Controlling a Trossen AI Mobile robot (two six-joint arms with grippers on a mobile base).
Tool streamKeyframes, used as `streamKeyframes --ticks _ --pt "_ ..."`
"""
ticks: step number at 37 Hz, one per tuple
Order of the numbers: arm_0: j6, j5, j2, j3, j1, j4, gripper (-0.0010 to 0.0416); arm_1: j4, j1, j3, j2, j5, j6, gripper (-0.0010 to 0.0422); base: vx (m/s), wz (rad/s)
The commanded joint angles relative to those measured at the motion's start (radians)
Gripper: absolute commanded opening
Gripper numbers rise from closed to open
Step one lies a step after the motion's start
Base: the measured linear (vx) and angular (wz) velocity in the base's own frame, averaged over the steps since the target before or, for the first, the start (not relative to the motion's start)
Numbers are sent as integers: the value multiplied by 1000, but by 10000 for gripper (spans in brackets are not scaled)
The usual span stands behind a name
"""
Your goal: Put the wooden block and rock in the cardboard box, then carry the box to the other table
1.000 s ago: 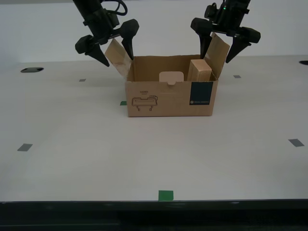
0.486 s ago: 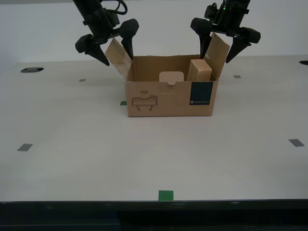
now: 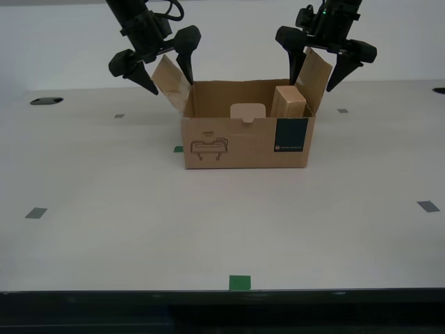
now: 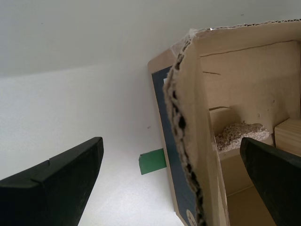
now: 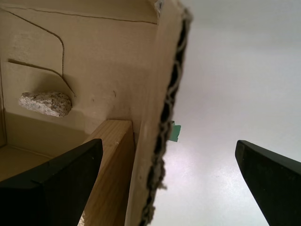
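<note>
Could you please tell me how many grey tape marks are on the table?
4 grey tape marks: near ones at the exterior view's left and right, far ones at its left and right. The cardboard box may hide more.

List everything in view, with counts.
cardboard box: 1, brown with teal label, mid-table, flaps up
wooden block: 1, pale tan, inside box, exterior view's right end
rock: 1, speckled beige, inside box
green tape marks: 2, on table
grey tape marks: 4, on table
grommet holes: 2, dark, far edge
table: 1, off-white
my first claw: black, open, astride one flap
my second claw: black, open, astride the other flap
</note>
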Motion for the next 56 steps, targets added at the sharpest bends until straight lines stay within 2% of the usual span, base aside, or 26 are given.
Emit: streamKeyframes --ticks 1,18,21,25,27,39,45,56 --pt "2 -3 -1 1 1 -3 394 -2 -1 0 -1 3 -4 398 0 0" --pt "3 -6 -1 1 4 -60 394 -52 -3 0 -1 4 -17 398 0 0" --pt "2 -29 -1 1 7 -69 394 -53 -9 0 -3 4 1 398 0 0" --pt "1 -82 -3 1 9 -74 394 -51 -22 0 -5 4 0 398 0 0" --pt "1 -94 -3 1 12 -75 394 -50 -30 0 -5 4 0 398 0 0" --pt "-5 -94 -3 1 20 -77 394 -40 -64 0 -6 3 8 398 0 0" --pt "-5 -94 -3 1 20 -76 394 -35 -65 0 -6 4 -20 398 0 0" --pt "-5 -94 -3 1 20 -59 394 -26 -66 -1 -6 3 -18 398 0 0"
